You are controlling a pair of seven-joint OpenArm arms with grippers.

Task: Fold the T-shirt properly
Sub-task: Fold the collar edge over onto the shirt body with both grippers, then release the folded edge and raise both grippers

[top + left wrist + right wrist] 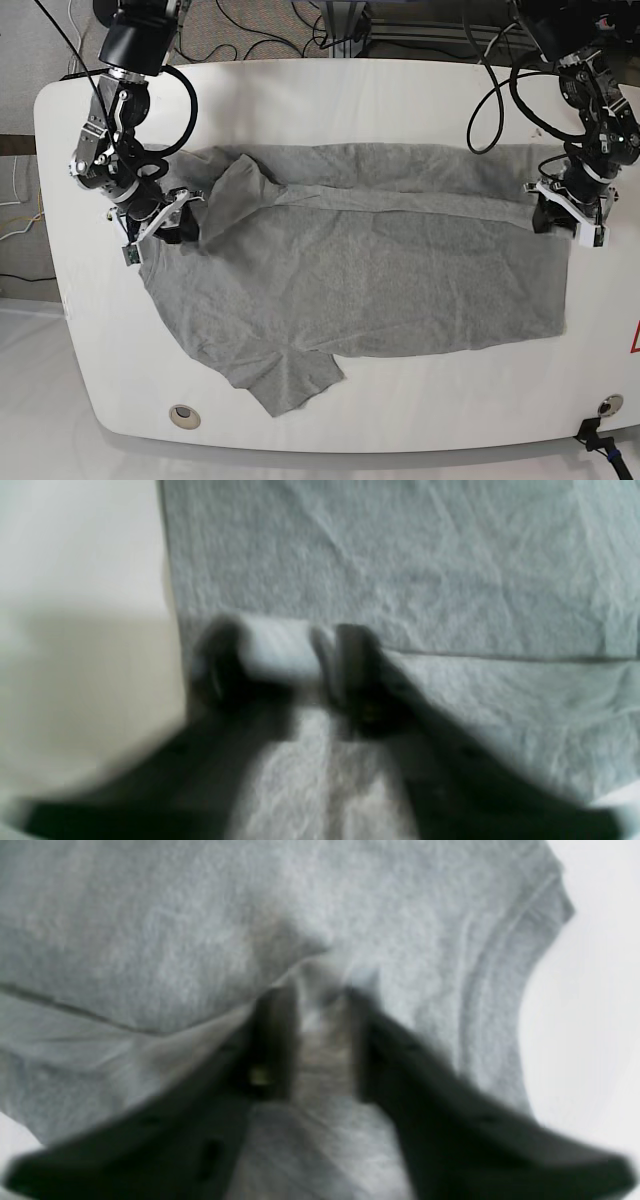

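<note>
The grey T-shirt [380, 280] lies spread across the white table [400, 100], its far edge folded over toward the middle and one sleeve [290, 380] pointing at the front edge. At the cloth's right end sits my left gripper [562, 215]. In the blurred left wrist view the left gripper [287, 655] has its jaws nearly shut, with a rolled fold of the T-shirt [400, 570] lying between them. My right gripper [165, 225] rests at the cloth's left end. Up close, the right gripper [320, 1010] stands with jaws apart over a raised pinch of T-shirt [150, 930].
Black cables [290, 30] trail behind the table's far edge. Two round fittings [183, 415] [610, 404] sit near the front corners. Bare tabletop shows along the back, at both ends and in front of the shirt.
</note>
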